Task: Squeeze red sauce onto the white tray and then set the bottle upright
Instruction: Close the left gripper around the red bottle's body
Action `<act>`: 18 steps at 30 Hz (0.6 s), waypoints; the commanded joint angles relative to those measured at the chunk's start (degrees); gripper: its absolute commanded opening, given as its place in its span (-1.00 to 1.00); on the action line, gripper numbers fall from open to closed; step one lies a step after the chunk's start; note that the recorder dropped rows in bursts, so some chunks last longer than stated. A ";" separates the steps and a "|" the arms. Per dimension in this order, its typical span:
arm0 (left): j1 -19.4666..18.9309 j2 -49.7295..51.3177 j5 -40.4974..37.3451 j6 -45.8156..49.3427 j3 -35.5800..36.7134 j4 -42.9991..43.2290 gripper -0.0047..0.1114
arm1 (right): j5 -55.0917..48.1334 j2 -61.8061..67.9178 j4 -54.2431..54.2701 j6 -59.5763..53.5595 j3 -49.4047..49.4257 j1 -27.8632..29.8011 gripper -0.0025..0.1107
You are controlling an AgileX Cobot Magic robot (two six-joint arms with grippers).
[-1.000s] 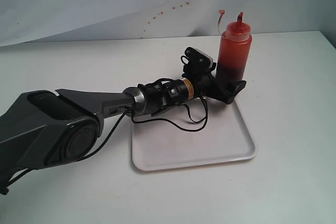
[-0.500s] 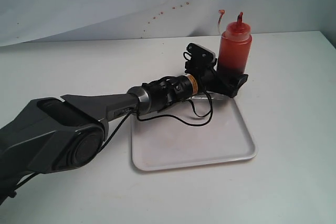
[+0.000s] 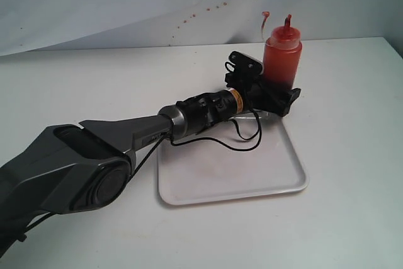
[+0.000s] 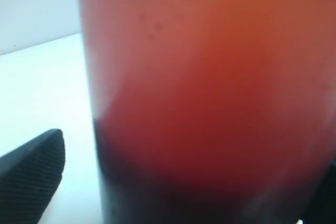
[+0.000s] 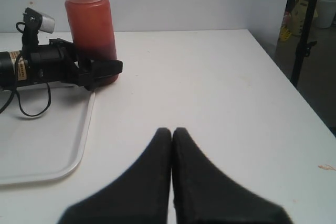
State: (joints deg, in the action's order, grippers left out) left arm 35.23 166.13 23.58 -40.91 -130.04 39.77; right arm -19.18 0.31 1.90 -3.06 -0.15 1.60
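The bottle point(image 3: 281, 55) stands upright just off the white tray's point(image 3: 233, 174) far right corner, with dark sauce low inside and its red nozzle on top. My left gripper point(image 3: 279, 94) straddles its lower part. In the left wrist view the bottle point(image 4: 210, 77) fills the frame, and one finger point(image 4: 31, 174) stands apart from it with white table showing between, so the jaws are open. My right gripper point(image 5: 172, 130) is shut on nothing, high over bare table, well to the side of the bottle point(image 5: 92, 19). No red sauce blob shows on the tray point(image 5: 42, 145).
My left arm point(image 3: 126, 133) stretches across the tray's far half, a black cable loop point(image 3: 244, 138) hanging over it. A wrinkled white backdrop point(image 3: 126, 4) with red specks rises behind. The table's edge point(image 5: 294, 90) runs past my right gripper.
My left gripper has slid a little farther round the bottle, and the arm has come in with it. The bottle has stayed upright in the same spot.
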 commanded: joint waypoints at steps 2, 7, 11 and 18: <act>0.20 0.02 -0.44 -0.56 -0.28 -0.66 0.79 | 0.10 -0.31 0.21 0.09 0.15 0.23 -0.96; 0.20 0.02 -1.52 -0.65 -0.28 -0.66 0.06 | 0.10 -0.31 0.21 0.09 0.15 0.23 -0.96; -0.03 0.02 -1.52 -0.65 -0.28 -0.66 -0.64 | 0.10 -0.31 0.21 0.09 0.15 0.23 -0.96; -0.03 -0.22 -2.95 -0.65 -0.28 -0.66 -0.84 | 0.10 -0.31 0.21 0.09 0.15 0.23 -0.96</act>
State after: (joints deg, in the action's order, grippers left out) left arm 35.45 166.13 22.44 -41.12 -130.06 39.77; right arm -19.18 0.31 1.90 -3.06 -0.15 1.60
